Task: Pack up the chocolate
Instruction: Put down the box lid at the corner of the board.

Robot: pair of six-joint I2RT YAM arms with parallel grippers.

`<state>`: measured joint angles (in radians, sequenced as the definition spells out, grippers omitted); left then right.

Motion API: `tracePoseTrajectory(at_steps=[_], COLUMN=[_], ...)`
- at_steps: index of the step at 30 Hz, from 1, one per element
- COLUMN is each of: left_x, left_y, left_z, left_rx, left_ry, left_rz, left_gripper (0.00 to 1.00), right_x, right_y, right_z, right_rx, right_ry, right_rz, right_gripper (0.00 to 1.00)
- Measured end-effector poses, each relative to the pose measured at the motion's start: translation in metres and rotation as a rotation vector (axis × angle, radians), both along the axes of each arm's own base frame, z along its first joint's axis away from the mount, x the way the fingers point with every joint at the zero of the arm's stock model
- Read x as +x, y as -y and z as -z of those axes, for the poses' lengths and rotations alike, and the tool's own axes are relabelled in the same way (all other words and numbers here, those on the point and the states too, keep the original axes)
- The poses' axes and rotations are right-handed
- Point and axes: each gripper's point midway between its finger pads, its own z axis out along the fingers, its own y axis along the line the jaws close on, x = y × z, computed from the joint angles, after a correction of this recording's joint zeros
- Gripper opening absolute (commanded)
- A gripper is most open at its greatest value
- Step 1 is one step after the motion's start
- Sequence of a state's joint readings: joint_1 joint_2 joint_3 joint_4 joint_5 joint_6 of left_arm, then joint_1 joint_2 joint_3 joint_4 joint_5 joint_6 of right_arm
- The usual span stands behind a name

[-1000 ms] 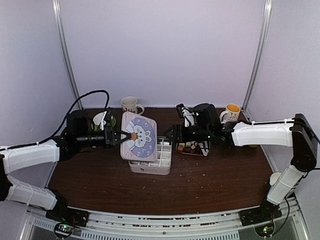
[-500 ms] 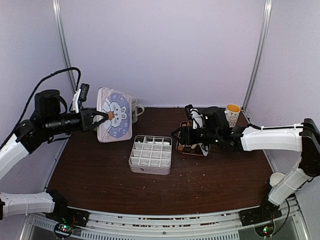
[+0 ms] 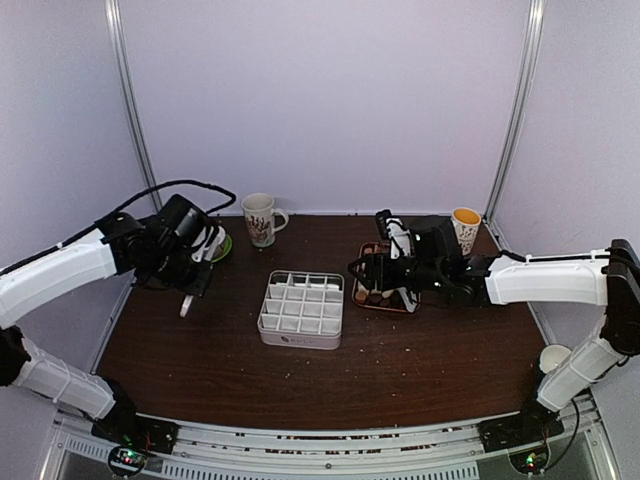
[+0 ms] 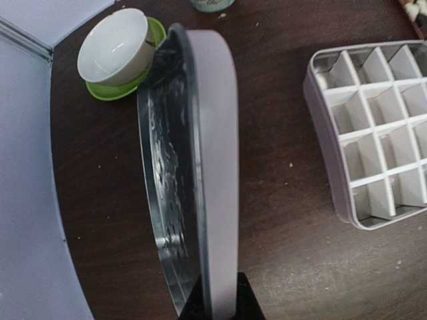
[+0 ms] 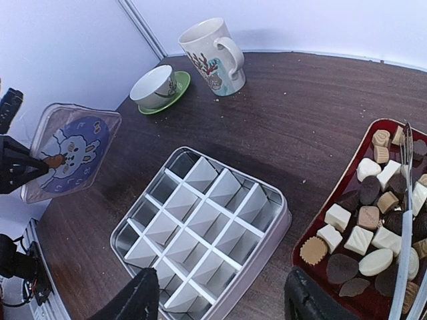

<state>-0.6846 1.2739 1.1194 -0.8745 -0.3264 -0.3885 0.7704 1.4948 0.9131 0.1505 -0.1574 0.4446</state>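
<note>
Right wrist view is showing you packing not yet begun: your left pincer (image 4: 217, 301) is clamping the pink rabbit-print tin lid (image 4: 213, 167), your right pincer (image 5: 223, 297) is hanging part open to the right of the empty pale gridded metal tin (image 5: 273, 220), and the small brown, tan and white chocolate pieces (image 5: 363, 220) are all sitting in the glossy red tray (image 5: 341, 187).

A lab test booth: white wall panels (image 3: 330, 100), metal frame posts (image 3: 513, 120).

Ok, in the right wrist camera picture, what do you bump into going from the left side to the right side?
bunny lid → white cup on its green saucer → mug → red tray of chocolate
</note>
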Motion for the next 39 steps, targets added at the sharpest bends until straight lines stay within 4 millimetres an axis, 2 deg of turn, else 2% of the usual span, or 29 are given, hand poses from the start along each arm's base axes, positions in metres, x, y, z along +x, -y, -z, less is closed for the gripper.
tracePoseTrajectory(at_steps=[3,8,13,19,22,28,32,35,39], left_x=[0.008,0.02,0.025,0.031,0.033,0.034,0.036,0.032,0.031], left_y=[-0.002,-0.003,0.009,0.017,0.021,0.037,0.052,0.071,0.078], left_z=[0.022,0.052,0.081,0.096,0.103,0.126,0.133,0.146,0.163], left_rx=[0.152,0.284,0.302,0.295,0.281,0.202,0.124,-0.002,-0.082], left_ry=[-0.044,-0.084,-0.134,-0.142,-0.137,-0.155,-0.168,-0.204,-0.259], left_rz=[-0.02,-0.046,-0.026,-0.022,-0.02,0.005,0.02,0.048,0.048], left_gripper=[0.0,0.01,0.06,0.1,0.18,0.23,0.28,0.29,0.29], right_x=[-0.003,-0.007,-0.008,-0.009,-0.008,-0.009,-0.009,-0.009,-0.01], right_y=[0.006,0.016,0.019,0.019,0.019,0.02,0.02,0.021,0.022], right_z=[0.003,0.013,0.02,0.022,0.021,0.026,0.027,0.03,0.039], right_rx=[-0.003,-0.018,-0.022,-0.016,-0.014,-0.032,-0.034,-0.042,-0.062], right_ry=[-0.003,-0.013,-0.023,-0.023,-0.02,-0.033,-0.035,-0.042,-0.064], right_rz=[0.011,0.029,0.034,0.036,0.037,0.036,0.037,0.035,0.036], right_gripper=[0.65,0.65,0.65,0.65,0.65,0.66,0.66,0.67,0.68])
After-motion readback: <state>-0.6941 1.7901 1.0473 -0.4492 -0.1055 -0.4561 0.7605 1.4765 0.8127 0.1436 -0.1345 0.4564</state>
